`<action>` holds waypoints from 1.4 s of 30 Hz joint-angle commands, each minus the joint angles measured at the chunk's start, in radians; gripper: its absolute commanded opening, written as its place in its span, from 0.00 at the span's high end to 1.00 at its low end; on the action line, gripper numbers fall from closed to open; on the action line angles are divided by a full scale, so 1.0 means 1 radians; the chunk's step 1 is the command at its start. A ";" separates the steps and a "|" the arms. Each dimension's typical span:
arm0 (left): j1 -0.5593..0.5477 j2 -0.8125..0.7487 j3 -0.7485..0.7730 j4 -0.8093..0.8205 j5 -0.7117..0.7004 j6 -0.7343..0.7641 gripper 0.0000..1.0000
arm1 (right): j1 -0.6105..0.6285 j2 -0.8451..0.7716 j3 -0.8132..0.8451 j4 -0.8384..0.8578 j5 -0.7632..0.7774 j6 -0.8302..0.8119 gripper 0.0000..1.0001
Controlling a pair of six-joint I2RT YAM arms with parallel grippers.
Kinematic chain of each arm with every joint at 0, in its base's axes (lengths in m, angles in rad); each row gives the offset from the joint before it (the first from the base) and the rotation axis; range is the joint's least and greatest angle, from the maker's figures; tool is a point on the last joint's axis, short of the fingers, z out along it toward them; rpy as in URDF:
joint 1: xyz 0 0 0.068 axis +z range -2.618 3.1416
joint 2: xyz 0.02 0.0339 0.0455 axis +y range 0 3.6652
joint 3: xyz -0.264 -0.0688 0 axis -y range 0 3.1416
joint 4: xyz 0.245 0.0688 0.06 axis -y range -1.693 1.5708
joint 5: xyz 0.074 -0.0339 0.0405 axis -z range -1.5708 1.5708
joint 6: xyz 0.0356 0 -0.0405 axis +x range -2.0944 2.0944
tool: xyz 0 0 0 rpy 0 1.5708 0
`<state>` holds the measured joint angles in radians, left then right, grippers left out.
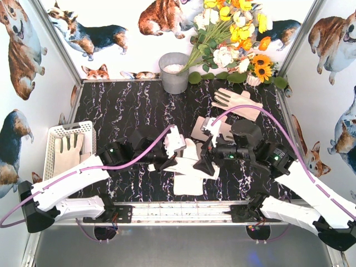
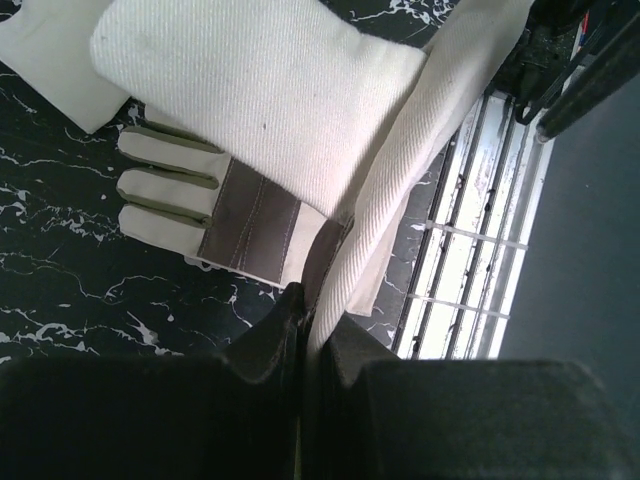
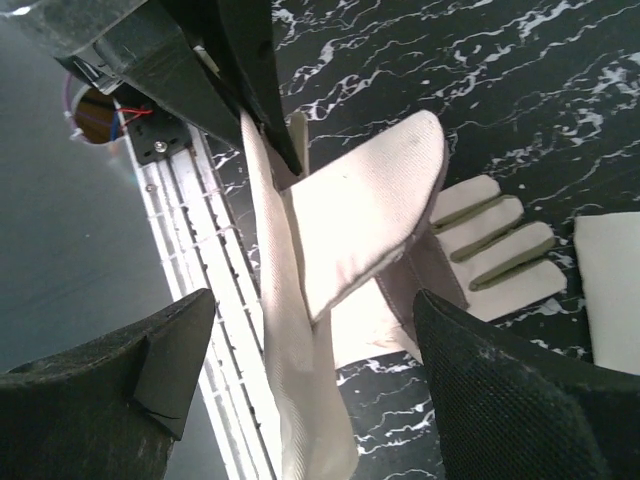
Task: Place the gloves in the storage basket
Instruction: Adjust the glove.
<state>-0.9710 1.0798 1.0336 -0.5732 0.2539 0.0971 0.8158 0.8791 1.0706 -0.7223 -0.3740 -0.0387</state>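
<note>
Several cream-white gloves [image 1: 188, 169] lie piled at the table's front middle. My left gripper [image 1: 165, 161] is shut on the cuff edge of one glove [image 2: 400, 180]; the fabric runs up out of its closed jaws [image 2: 312, 330]. Under it lies a glove with a grey palm patch and olive-sided cream fingers [image 2: 200, 200]. My right gripper [image 1: 204, 165] is open, its fingers [image 3: 500, 390] wide on either side of the held glove [image 3: 350, 220], not touching it. The white slotted storage basket [image 1: 54, 133] stands at the left with one glove [image 1: 68, 151] in it. Another glove [image 1: 236, 103] lies at the back right.
A grey metal bucket [image 1: 174, 72] stands at the back centre beside a bunch of artificial flowers [image 1: 233, 39]. A metal rail [image 1: 183, 210] runs along the table's front edge. Corgi-print walls close in the left, back and right sides.
</note>
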 commanded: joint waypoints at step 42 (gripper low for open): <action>0.083 -0.068 -0.054 0.246 -0.298 -0.268 0.04 | -0.069 0.073 -0.122 0.267 0.278 0.368 1.00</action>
<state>-0.9318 1.0588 1.0248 -0.4839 0.0769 -0.0353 0.7994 0.9787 0.9745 -0.5411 -0.2584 0.1951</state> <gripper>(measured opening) 0.913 0.065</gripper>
